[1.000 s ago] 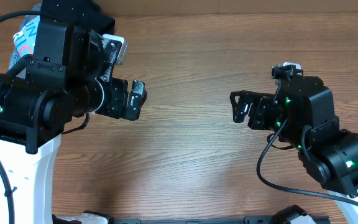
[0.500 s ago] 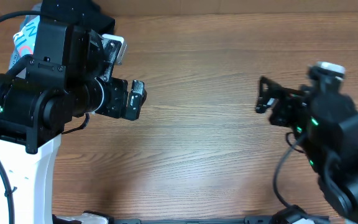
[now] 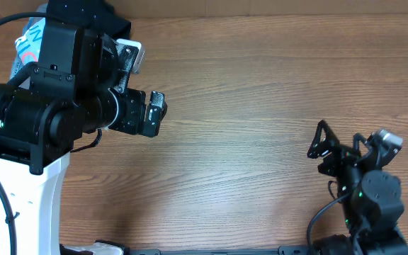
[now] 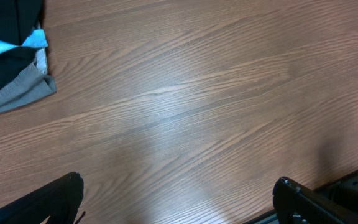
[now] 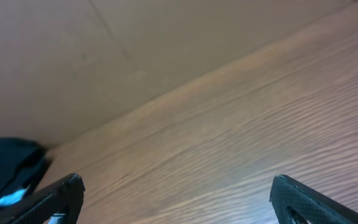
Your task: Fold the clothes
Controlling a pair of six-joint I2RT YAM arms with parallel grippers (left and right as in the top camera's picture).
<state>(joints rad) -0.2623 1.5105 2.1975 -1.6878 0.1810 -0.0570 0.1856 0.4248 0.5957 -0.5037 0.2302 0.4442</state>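
Observation:
The black T-shirt (image 4: 8,22) lies bunched in a pile at the top left of the left wrist view. It also shows as a dark heap at the left edge of the right wrist view (image 5: 5,163). In the overhead view my left arm mostly hides the pile. My left gripper (image 3: 154,113) is open and empty over bare wood, to the right of the pile; its fingers are wide apart in its wrist view (image 4: 179,199). My right gripper (image 3: 322,146) is open and empty at the front right, far from the shirt; it also shows in its wrist view (image 5: 176,199).
A light blue shirt (image 3: 28,39) and a grey garment (image 4: 17,93) lie in the same pile as the black shirt. The wooden table (image 3: 239,85) spans the view. A brown wall (image 5: 135,50) rises behind the table's far edge.
My right arm has pulled back from the table's middle right to the front right corner, its gripper still open. The left arm has not moved.

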